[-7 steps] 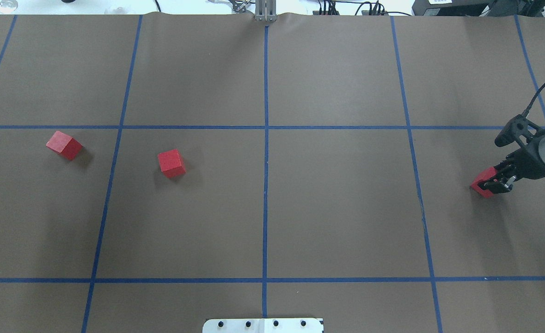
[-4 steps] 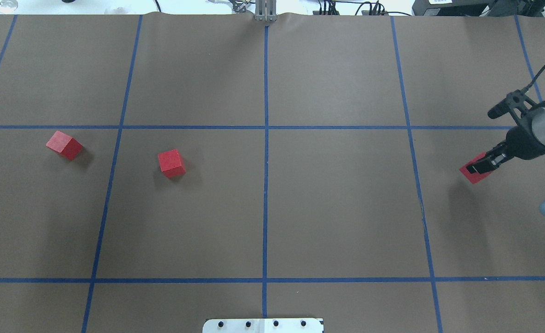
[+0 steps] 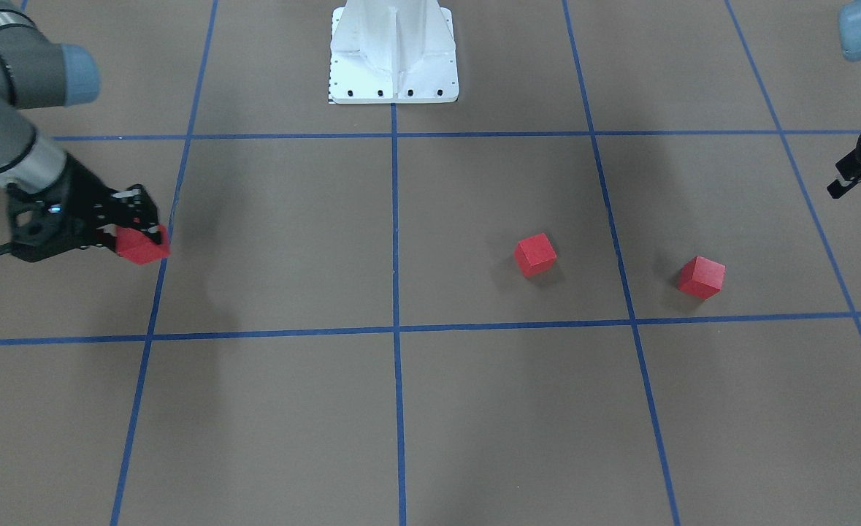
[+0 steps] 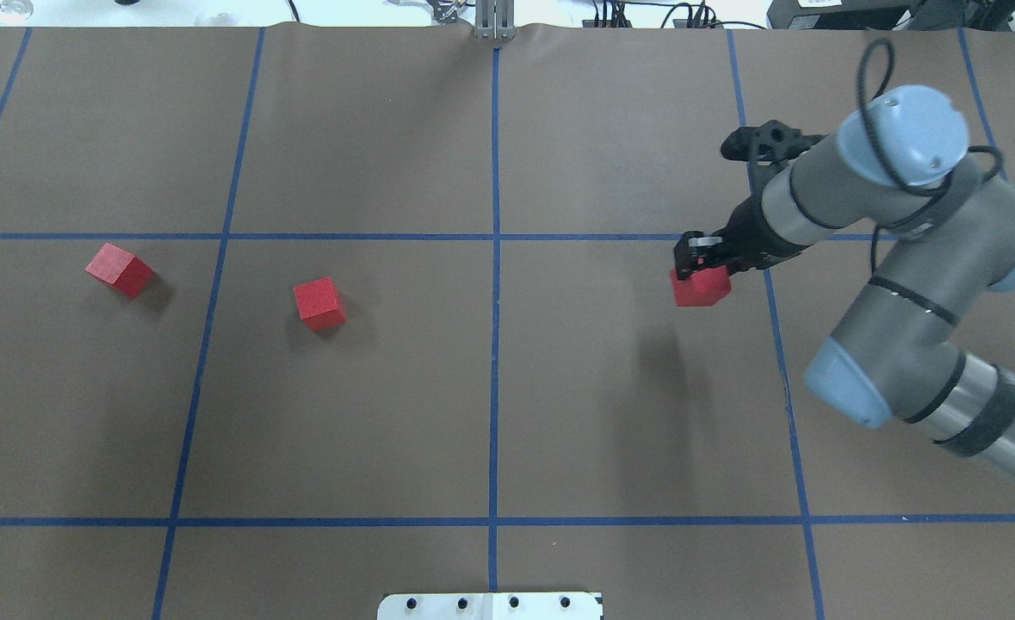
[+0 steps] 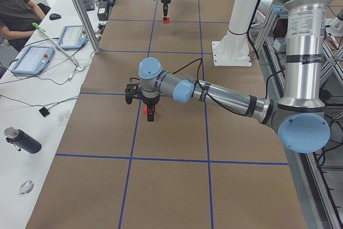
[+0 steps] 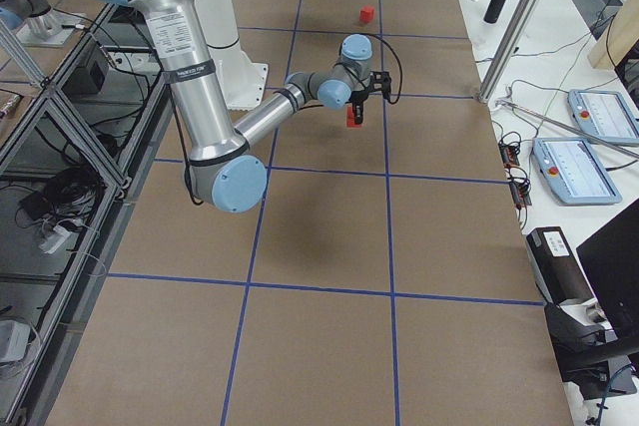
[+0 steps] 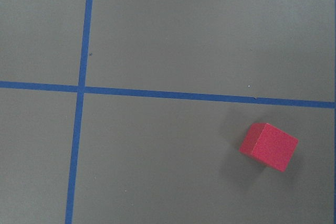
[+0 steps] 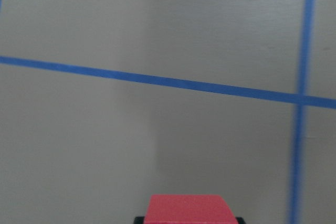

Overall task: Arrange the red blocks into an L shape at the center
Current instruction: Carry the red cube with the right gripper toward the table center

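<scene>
A brown paper-covered table [image 4: 628, 448] is marked into large squares by blue tape. The centre tape line [image 4: 495, 344] runs straight out from the robot and serves as the reference here.

To the right of the centre tape line, well apart from it, the right arm [image 4: 903, 258] reaches in from the robot's right side. The right claw [image 4: 701, 267] is pinching one red block [image 4: 702, 291] by its upper part. This held red block hangs above the table, and its shadow falls separately on the paper below. In the front-facing view the same held block [image 3: 143, 246] sticks out from the black fingers [image 3: 132, 212]. The right wrist camera shows only the block's top face [image 8: 189, 209] at the bottom edge, with blurred tape lines beyond it.

To the left of the centre tape line lie two loose red blocks, both resting on the table. The nearer loose block [image 4: 318, 303] sits apart from the line. The farther loose block [image 4: 120, 269] lies well beyond it, turned at an angle.

The left claw [image 5: 151, 115] points down at the table on the left of the centre tape line, near one loose block. It is spread wide open. The left wrist camera shows one red block [image 7: 269, 146] lying alone on the paper.
</scene>
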